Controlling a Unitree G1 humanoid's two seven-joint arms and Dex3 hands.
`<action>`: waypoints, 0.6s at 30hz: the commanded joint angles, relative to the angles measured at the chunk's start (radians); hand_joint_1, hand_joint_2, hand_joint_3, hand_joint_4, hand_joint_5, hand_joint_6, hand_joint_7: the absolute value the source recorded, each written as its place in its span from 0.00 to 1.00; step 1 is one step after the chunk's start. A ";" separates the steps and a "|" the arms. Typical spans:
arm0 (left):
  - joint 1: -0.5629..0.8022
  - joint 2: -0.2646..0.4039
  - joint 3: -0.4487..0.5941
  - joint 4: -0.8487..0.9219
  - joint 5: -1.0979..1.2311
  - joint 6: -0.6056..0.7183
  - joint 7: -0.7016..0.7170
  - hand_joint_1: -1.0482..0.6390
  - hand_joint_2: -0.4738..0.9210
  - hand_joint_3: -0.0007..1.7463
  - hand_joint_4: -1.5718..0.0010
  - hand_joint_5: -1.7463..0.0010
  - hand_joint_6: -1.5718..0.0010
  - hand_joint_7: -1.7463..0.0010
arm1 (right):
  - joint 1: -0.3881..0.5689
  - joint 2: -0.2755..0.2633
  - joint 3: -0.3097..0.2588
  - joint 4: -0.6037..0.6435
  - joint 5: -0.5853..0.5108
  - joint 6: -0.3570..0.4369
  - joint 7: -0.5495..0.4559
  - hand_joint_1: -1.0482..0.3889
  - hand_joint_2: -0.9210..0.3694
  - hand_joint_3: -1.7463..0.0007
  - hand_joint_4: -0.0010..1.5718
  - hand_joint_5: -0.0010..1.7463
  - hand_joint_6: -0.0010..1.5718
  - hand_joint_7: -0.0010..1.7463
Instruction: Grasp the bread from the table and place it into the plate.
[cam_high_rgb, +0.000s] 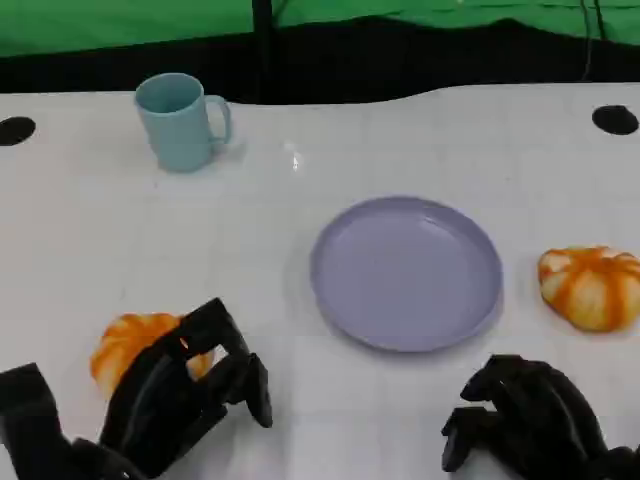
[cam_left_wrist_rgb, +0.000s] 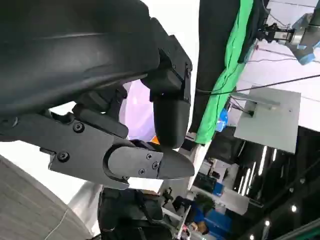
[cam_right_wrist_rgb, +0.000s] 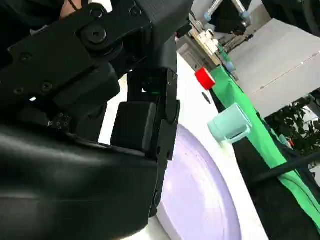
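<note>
Two orange-and-white breads lie on the white table. One bread (cam_high_rgb: 128, 347) is at the near left, with the nearly closed fingers of my left hand (cam_high_rgb: 185, 395) reaching across its right side; I see no firm grip on it. The other bread (cam_high_rgb: 592, 287) sits at the right, beside the lavender plate (cam_high_rgb: 405, 270) in the middle. My right hand (cam_high_rgb: 530, 420) hangs near the front edge, below the plate's right side, its fingers curled in on nothing. The left wrist view shows a strip of the plate (cam_left_wrist_rgb: 137, 110) behind the fingers (cam_left_wrist_rgb: 170, 110).
A light blue mug (cam_high_rgb: 181, 121) stands at the far left of the table (cam_high_rgb: 300, 180). In the right wrist view the mug (cam_right_wrist_rgb: 230, 125) and a small red object (cam_right_wrist_rgb: 204, 78) sit beyond the plate (cam_right_wrist_rgb: 200, 195). Green cloth runs behind the table's far edge.
</note>
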 joint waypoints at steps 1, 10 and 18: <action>-0.005 0.007 0.008 0.003 0.007 0.000 0.000 0.24 1.00 0.16 0.48 0.00 0.66 0.00 | 0.001 -0.008 -0.005 -0.008 0.004 -0.002 -0.009 0.00 0.15 1.00 1.00 0.43 1.00 0.21; -0.008 0.009 0.010 0.010 0.011 -0.010 -0.009 0.24 1.00 0.17 0.48 0.00 0.66 0.00 | -0.001 -0.006 -0.008 -0.004 0.014 0.003 -0.003 0.01 0.15 1.00 0.99 0.43 1.00 0.21; -0.012 0.006 0.013 0.017 0.014 -0.021 -0.006 0.24 1.00 0.17 0.48 0.00 0.66 0.00 | -0.003 -0.007 -0.005 -0.001 0.006 -0.007 -0.003 0.01 0.15 1.00 0.99 0.43 1.00 0.21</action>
